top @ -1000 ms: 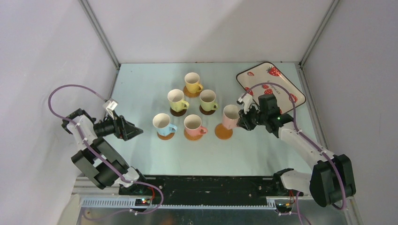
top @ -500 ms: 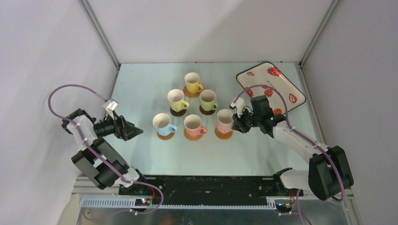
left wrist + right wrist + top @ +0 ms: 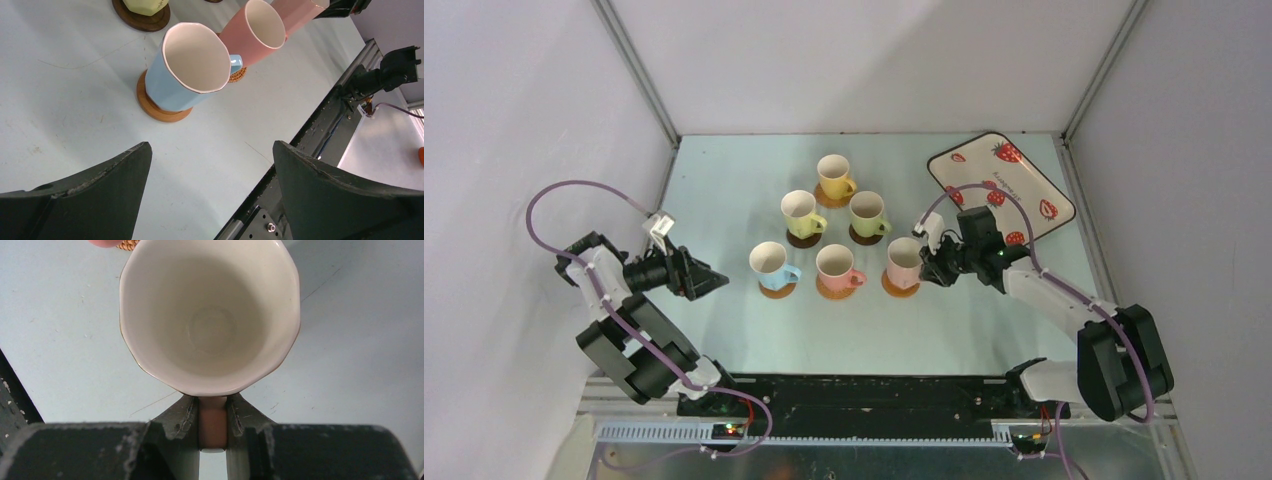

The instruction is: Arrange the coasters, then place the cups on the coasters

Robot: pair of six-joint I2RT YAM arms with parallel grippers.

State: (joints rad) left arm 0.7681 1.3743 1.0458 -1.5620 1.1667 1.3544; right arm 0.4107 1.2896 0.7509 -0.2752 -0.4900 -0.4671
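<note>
Tray: cream with red strawberry prints and a dark rim. White inside, all 6: pink cup nearest the tray, second pink cup beyond it, light blue cup farthest from the tray, 2 pale green cups, 1 yellow cup. 2 dark brown coasters, 4 orange-tan coasters; table pale mint.

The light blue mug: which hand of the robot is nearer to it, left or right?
Left. The left hand hangs open beside the light blue mug, not touching it. The right hand is farther, across the row, shut on the handle of the rightmost pink mug.
</note>
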